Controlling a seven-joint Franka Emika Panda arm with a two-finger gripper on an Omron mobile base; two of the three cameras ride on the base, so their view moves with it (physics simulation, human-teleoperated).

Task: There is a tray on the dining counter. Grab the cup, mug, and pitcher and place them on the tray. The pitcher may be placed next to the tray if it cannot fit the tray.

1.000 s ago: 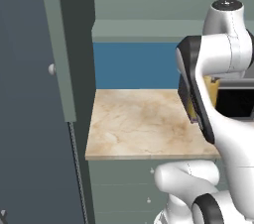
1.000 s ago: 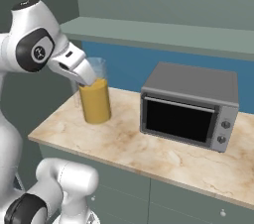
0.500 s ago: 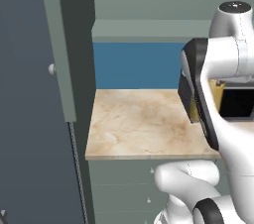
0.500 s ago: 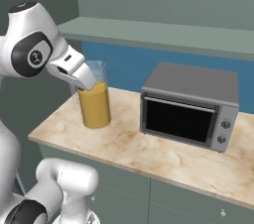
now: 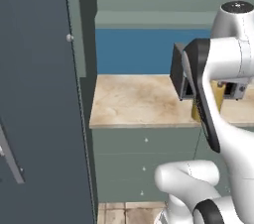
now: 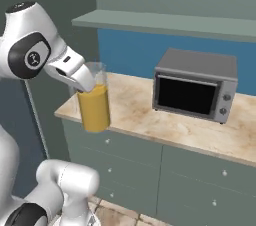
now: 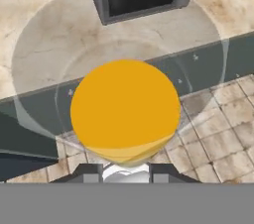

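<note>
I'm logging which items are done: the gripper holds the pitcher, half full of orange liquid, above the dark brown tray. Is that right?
Not quite. The gripper does hold the pitcher, orange in its lower half, but no tray lies under it. In the right base view it hangs at the front edge of the marbled counter with the blue backsplash, left of the microwave. The hand view shows cabinet fronts and floor tiles beneath it.

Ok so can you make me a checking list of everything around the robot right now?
Surface: narrow marbled counter with a blue wall behind it.
Job's things: pitcher, clear glass with orange in the lower half, held up at the counter's front edge, off the counter top.
Clutter: grey microwave standing on the counter.
Tool: tool closed on the pitcher's handle.
Cables: nothing seen.
Surroundings: green drawers under the counter, tall dark cabinet, shelf above, tiled floor.
</note>
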